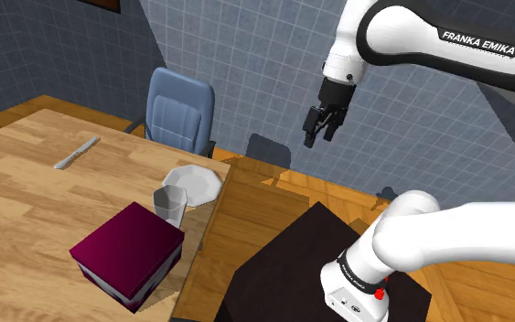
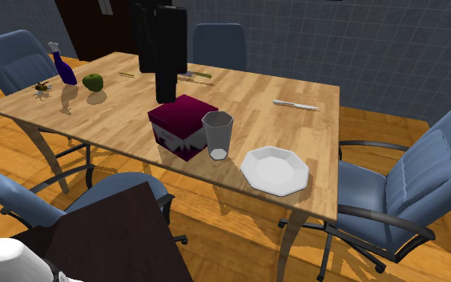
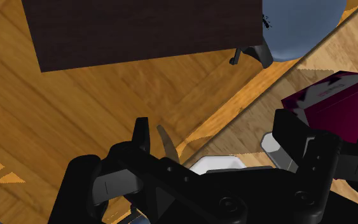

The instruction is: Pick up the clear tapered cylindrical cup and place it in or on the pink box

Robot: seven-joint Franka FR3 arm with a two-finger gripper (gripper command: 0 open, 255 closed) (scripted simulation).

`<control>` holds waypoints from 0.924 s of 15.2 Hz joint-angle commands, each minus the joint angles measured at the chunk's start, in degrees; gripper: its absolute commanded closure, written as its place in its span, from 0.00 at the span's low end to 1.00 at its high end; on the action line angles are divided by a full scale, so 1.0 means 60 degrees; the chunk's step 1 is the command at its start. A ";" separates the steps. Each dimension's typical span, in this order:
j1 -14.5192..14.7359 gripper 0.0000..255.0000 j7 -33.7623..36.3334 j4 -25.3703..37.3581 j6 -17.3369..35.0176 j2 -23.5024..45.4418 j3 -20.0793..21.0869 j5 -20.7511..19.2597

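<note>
Cup [image 1: 170,205] well apart from gripper [image 1: 316,139]

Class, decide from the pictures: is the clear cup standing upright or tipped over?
Upright. The cup stands on its base on the table, open mouth up, between the magenta box and the white plate.

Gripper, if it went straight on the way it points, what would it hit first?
The gripper would likely meet the wooden floor by the table's edge, near the white plate; depth unclear.
</note>
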 commanded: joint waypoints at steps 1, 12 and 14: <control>0.0000 0.00 0.0000 0.0000 0.0000 0.0000 0.0000 0.0000; 0.0503 0.00 0.0498 -0.0775 0.3853 0.2475 0.0988 0.0826; 0.0584 0.00 0.0585 -0.0731 0.4530 0.3080 0.1163 0.0921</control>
